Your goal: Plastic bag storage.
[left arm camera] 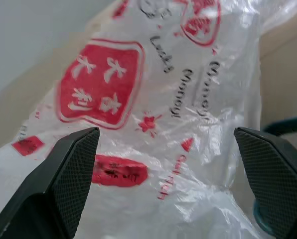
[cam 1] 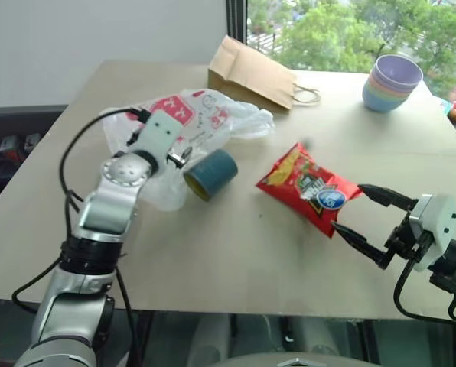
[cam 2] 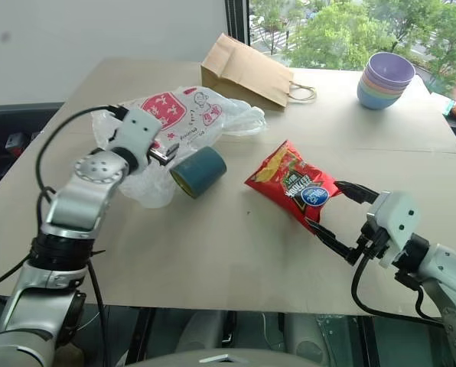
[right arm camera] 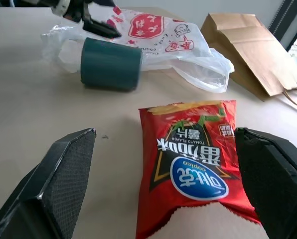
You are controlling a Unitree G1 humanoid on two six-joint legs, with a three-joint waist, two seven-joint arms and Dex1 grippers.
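On the left, the left hand (left arm camera: 166, 164) hangs just over the plastic bag (cam 1: 201, 115), its two fingers (left arm camera: 71, 169) spread wide with crinkled film between them and nothing gripped yet. The bag lies loosely flattened on the surface (cam 1: 228, 252), toward the far left part, its red printed patches facing up. Part of its film spreads out under the arm. Just beside the bag, at its near edge, a dark teal mug (cam 1: 210, 173) lies on its side; from the right wrist view it seems to touch the film or even sit on a fold of it, though I cannot tell which.

To do this grab well, I would bring the fingers down onto a raised, bunched ridge of the film instead of a flat stretch, since thin film lying flat will slip out from between the pads. Closing slowly should gather several layers. Lifting should be gentle and away from the mug, so that it is not dragged or set rolling.

Behind the bag a brown paper bag (cam 1: 251, 73) lies flat, probably where the film is meant to go. Further right sits a red snack packet (cam 1: 308, 187), and the right hand (cam 1: 362, 218) waits just beside its near end, fingers wide apart and empty. A stack of pastel bowls (cam 1: 392, 82) stands at the far right.
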